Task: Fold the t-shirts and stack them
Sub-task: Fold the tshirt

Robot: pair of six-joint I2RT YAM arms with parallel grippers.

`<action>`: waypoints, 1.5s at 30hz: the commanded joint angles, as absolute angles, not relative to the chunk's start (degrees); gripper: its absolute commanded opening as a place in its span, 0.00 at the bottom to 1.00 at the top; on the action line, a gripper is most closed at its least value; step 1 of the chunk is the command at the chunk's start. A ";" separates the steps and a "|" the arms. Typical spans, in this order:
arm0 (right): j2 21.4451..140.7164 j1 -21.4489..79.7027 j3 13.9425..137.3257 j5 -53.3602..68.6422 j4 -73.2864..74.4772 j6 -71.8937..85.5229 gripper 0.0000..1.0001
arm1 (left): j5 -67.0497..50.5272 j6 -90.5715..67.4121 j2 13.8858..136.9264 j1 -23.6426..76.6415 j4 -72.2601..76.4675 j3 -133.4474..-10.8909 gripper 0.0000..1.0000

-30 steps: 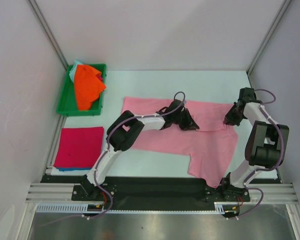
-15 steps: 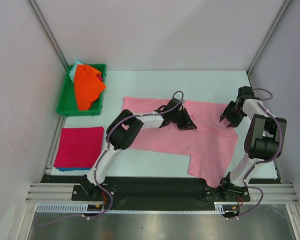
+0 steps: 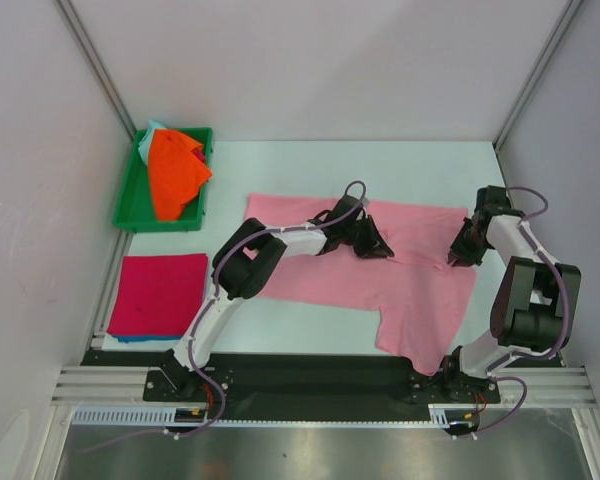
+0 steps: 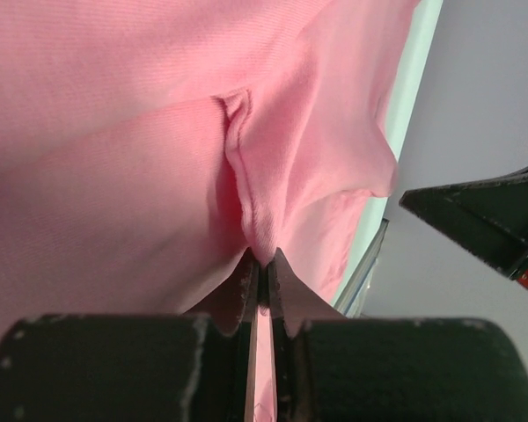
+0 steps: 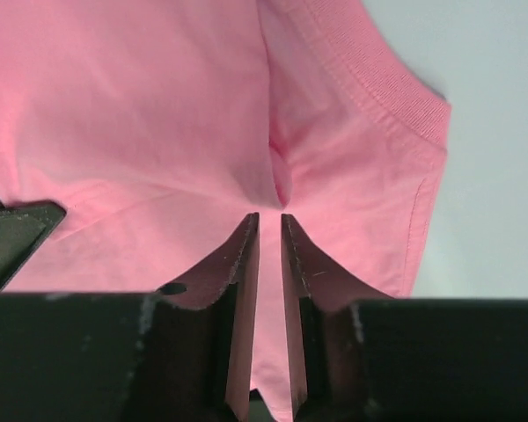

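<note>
Slid a little toward the bases along the cloth's right edge since a second ago: right gripper (image 3: 462, 252), earlier a touch farther back. Hardly shifted meanwhile: left gripper (image 3: 373, 244), planted mid-cloth.

Spread over the middle of the counter (image 3: 280, 165), long axis left to right: light pink t-shirt (image 3: 310, 278), with one sleeve reaching toward the near edge.

Left gripper clamped on a raised pinch of pink, with a soft ridge leading up to the tips in the wrist view. Right gripper narrowed to a slit, tips just short of a small pucker beside a ribbed band. No telling from here whether gripping cloth or merely poised over it.

Both pinch points roughly on one line along the shirt's length, left nearer the middle, right at the far-right end. Probably a lift and fold about that line next, calling for a sure hold on both sides first.

Thin limp knit, matte, quick to crease; ribbed band slightly firmer.

Well apart on the left: bright orange t-shirt (image 3: 173, 175) heaped in the green tray (image 3: 126, 205), and magenta-red t-shirt (image 3: 160, 292) folded flat nearer the bases.
</note>
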State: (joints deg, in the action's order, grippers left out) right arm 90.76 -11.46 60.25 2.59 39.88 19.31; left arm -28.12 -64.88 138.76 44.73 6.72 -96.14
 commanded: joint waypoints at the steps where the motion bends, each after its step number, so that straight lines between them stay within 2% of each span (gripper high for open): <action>1: 87.63 -10.20 59.15 1.14 39.91 17.58 0.21 | -29.62 -66.79 138.87 44.38 9.93 -97.56 0.08; 5: 88.94 -9.41 58.80 0.97 38.59 17.75 0.29 | -29.53 -66.98 138.17 44.38 9.76 -97.12 0.08; 9: 92.71 -9.05 60.20 1.49 35.51 18.54 0.30 | -29.44 -67.06 137.99 44.38 9.84 -97.82 0.08; 19: 107.75 -8.09 77.07 0.00 35.68 18.90 0.32 | -29.88 -68.54 138.96 44.03 11.42 -101.60 0.08; 23: 110.56 -8.00 80.94 0.26 37.88 19.07 0.39 | -29.97 -70.31 138.87 43.42 12.83 -102.74 0.08; 29: 107.85 -8.96 81.83 0.00 40.95 19.77 0.49 | -29.71 -72.42 140.71 42.28 13.36 -105.20 0.08; 33: 101.36 -11.07 78.58 3.94 41.75 22.67 0.55 | -29.62 -73.83 141.68 41.92 14.41 -105.91 0.08; 37: 92.94 -14.66 68.58 8.25 38.16 24.87 0.55 | -29.44 -73.39 141.50 42.01 13.71 -106.61 0.08; 40: 85.47 -16.08 59.53 10.26 32.19 24.87 0.47 | -29.71 -72.78 141.42 41.92 13.27 -106.44 0.08; 41: 83.78 -15.91 55.06 10.46 29.04 24.70 0.40 | -29.71 -72.60 141.50 41.84 13.18 -106.35 0.08; 45: 81.30 -13.89 48.53 13.89 24.00 24.00 0.39 | -29.88 -72.68 141.86 41.84 13.36 -106.17 0.08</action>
State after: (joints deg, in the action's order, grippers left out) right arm 82.41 -15.70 52.25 9.63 31.29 24.23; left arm -28.95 -72.58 141.88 42.13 12.29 -103.74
